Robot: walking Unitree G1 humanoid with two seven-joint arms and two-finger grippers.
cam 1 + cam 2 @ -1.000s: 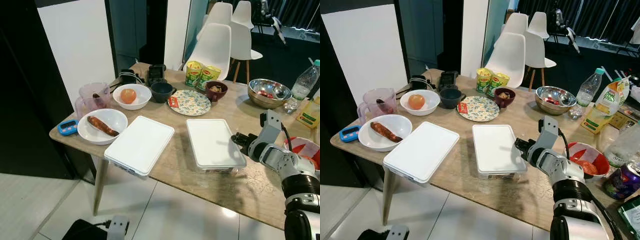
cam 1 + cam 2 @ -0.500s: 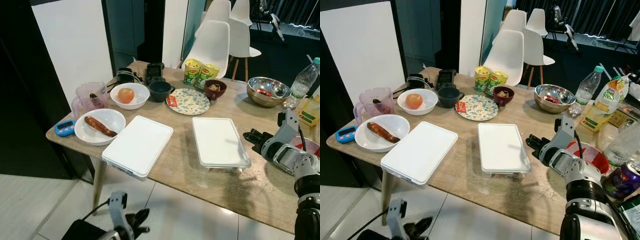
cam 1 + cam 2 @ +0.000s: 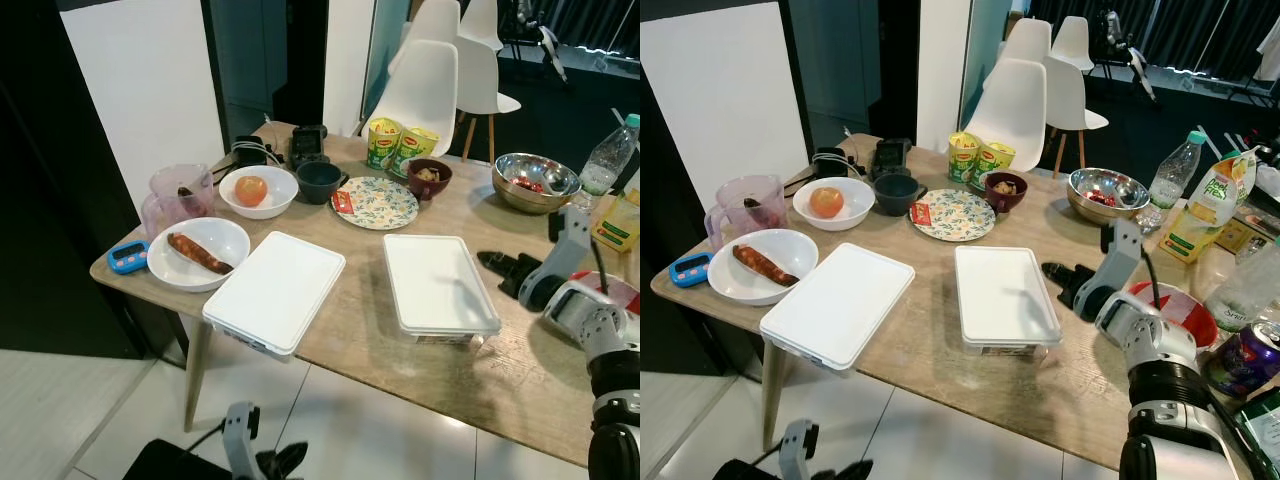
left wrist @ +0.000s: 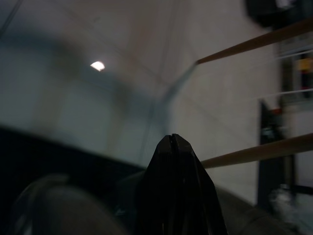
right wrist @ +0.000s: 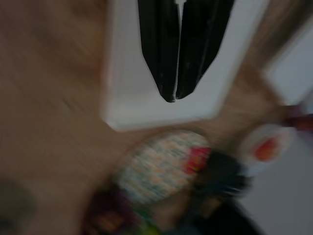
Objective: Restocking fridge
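Observation:
Two white lidded containers lie on the wooden table (image 3: 520,370): the left container (image 3: 275,290) overhangs the front edge, the right container (image 3: 438,283) sits mid-table. My right gripper (image 3: 492,262) hovers just off that container's right side, apart from it. In the right wrist view its fingers (image 5: 161,58) are shut with nothing between them, pointing over the white lid. My left gripper (image 3: 285,460) hangs low over the floor under the table's front edge, its fingers (image 4: 171,186) shut and empty.
A bowl with a sausage (image 3: 197,253), a bowl with an orange fruit (image 3: 257,190), a patterned plate (image 3: 378,203), a dark cup (image 3: 322,182), yellow tubs (image 3: 400,147) and a steel bowl (image 3: 536,182) stand behind. A juice carton (image 3: 1205,213), red bowl (image 3: 1165,310) and can (image 3: 1250,360) crowd the right.
My right gripper has drawn back from the right container's edge and now stands a little higher beside it. My left arm has risen slightly below the table. The camera shifted slightly.

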